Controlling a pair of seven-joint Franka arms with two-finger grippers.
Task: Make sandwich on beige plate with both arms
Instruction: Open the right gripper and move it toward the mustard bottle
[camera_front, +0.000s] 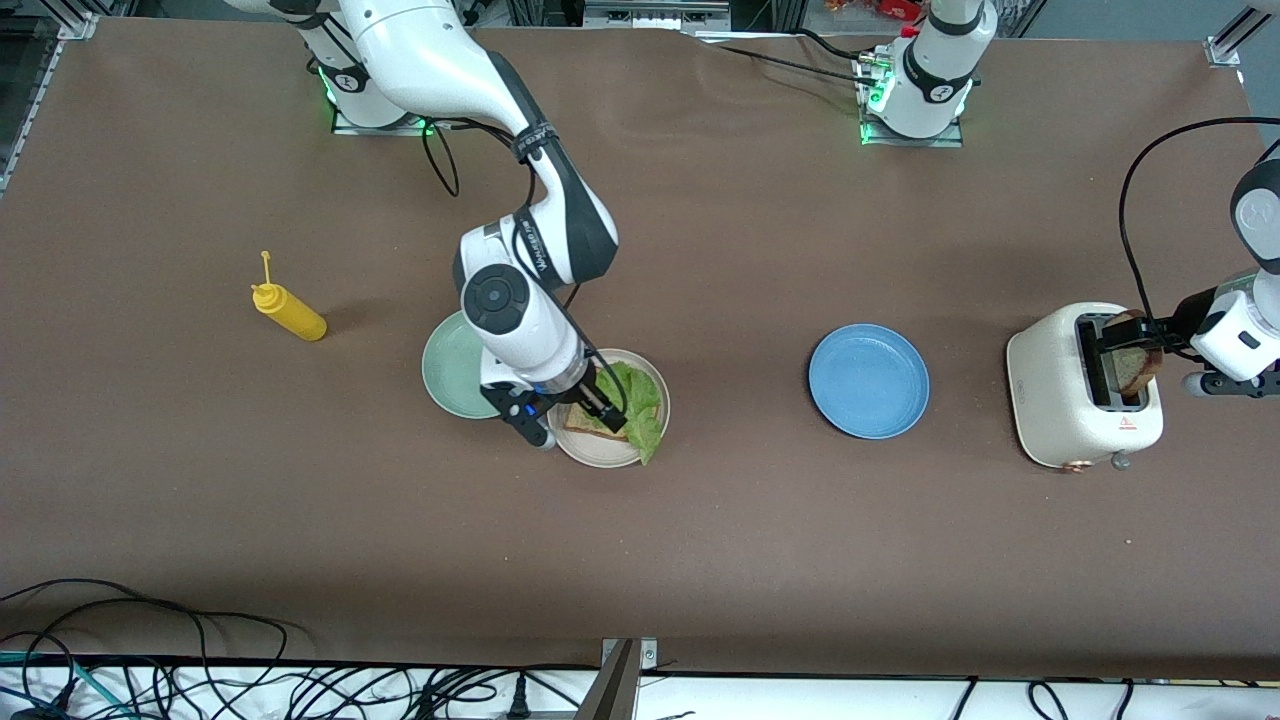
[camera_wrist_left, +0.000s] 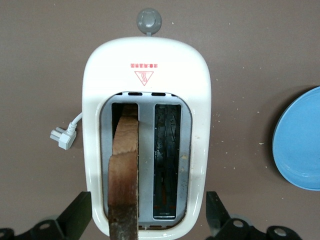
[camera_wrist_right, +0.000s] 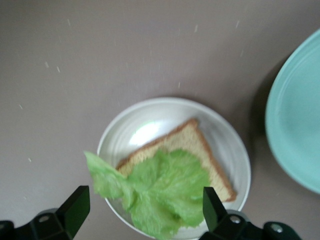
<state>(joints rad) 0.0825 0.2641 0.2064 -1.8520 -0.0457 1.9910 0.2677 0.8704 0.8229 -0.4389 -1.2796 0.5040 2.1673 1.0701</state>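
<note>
Step in hand: the sandwich is half built, I judge; one bread slice (camera_wrist_right: 192, 150) lies on the beige plate (camera_front: 600, 452) with a lettuce leaf (camera_wrist_right: 160, 192) on it, and the top slice is missing.
Right gripper (camera_front: 598, 402): low over the beige plate and the lettuce, fingers apart in the right wrist view, holding nothing that I can see.
Left gripper (camera_front: 1140, 352): over the toaster (camera_front: 1085, 385) at the left arm's end of the table; a second bread slice (camera_wrist_left: 125, 170) stands up out of one slot, between wide-spread fingers (the front view puts the tips at the slice, but whether they pinch it I cannot tell).
Next move: probably lifting that slice straight out of its slot, carrying it over the beige plate and laying it flat on the lettuce; the right gripper would need to clear the plate first.
Beige plate: bread with lettuce, the leaf overhanging the rim on the side nearer the front camera.
Mint-green plate (camera_front: 455, 365): touching or just beside the beige plate, toward the right arm's end; nothing visible in it.
Blue plate (camera_front: 868, 380): between beige plate and toaster, empty.
Toaster: one slot holds the bread, the other is empty.
Mustard bottle (camera_front: 288, 310): lying well apart, toward the right arm's end.
</note>
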